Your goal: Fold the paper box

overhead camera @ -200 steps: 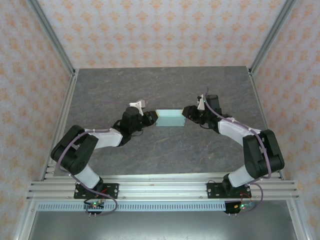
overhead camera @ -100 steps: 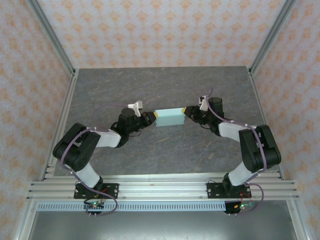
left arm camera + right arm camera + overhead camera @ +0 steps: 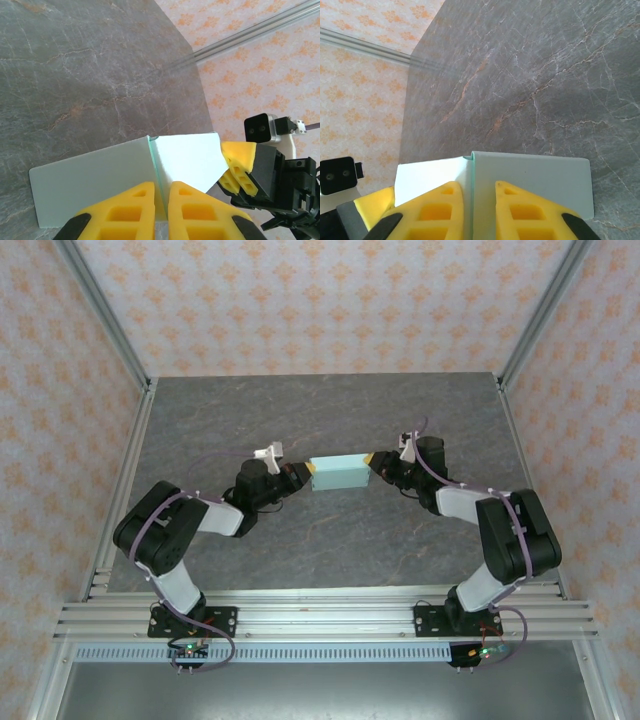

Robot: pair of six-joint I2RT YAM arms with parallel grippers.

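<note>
The paper box [image 3: 338, 474] is a small pale mint-green rectangular box at the middle of the table, held between both arms. My left gripper [image 3: 305, 474] is at its left end. In the left wrist view its yellow fingers [image 3: 125, 210] are shut on a thin upright card edge of the box [image 3: 100, 175], at the gripper [image 3: 161, 187]. My right gripper [image 3: 372, 462] is at the right end. In the right wrist view the gripper [image 3: 480, 187] straddles a folded card edge of the box [image 3: 535, 180], the left finger against it.
The grey marbled table [image 3: 330, 410] lies open on all sides of the box. Aluminium frame posts [image 3: 105, 315] and patterned walls close in the left, right and back. A rail [image 3: 320, 618] runs along the near edge over the arm bases.
Both grippers have closed in on the box's ends. The box has shifted slightly away from the bases and tilted a little. Both arms' elbows have drawn inward.
</note>
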